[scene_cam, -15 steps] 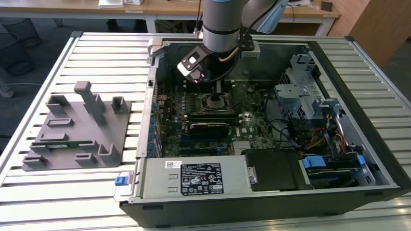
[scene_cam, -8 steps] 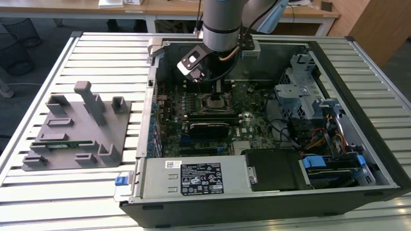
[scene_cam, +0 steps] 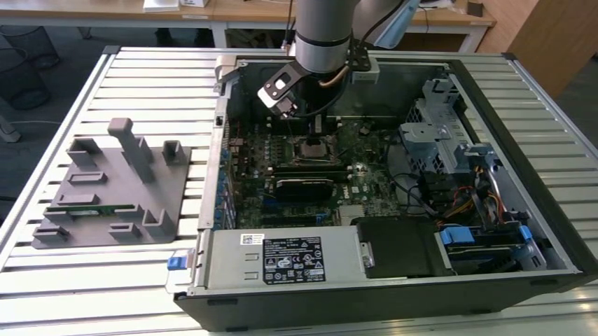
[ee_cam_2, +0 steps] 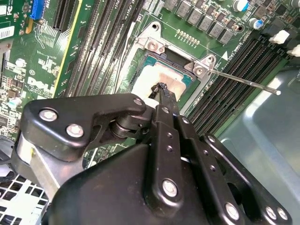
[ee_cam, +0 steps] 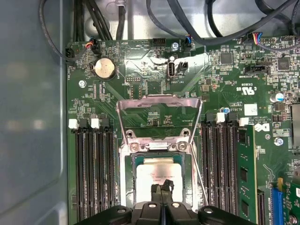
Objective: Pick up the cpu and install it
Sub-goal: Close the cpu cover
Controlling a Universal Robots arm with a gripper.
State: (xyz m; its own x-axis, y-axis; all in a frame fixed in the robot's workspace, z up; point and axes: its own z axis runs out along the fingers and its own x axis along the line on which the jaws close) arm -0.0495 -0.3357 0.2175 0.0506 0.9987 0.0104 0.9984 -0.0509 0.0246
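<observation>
We see the table (scene_cam: 140,77) carrying the case (scene_cam: 374,304) beneath the gripper (scene_cam: 318,134) and a tray (scene_cam: 176,183) well apart from it.

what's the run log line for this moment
gripper: over socket | fingers: shut, tips at cpu | cpu: lying in socket | socket frame: open

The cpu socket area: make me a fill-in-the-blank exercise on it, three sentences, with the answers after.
1. With the gripper over it, the cpu lies in its socket on the ____ circuit board.
2. The socket's metal load plate is swung ____, not clamped over the cpu.
3. The grey tray sits to the exterior view's ____ of the computer case.
Missing words: green; open; left.
</observation>
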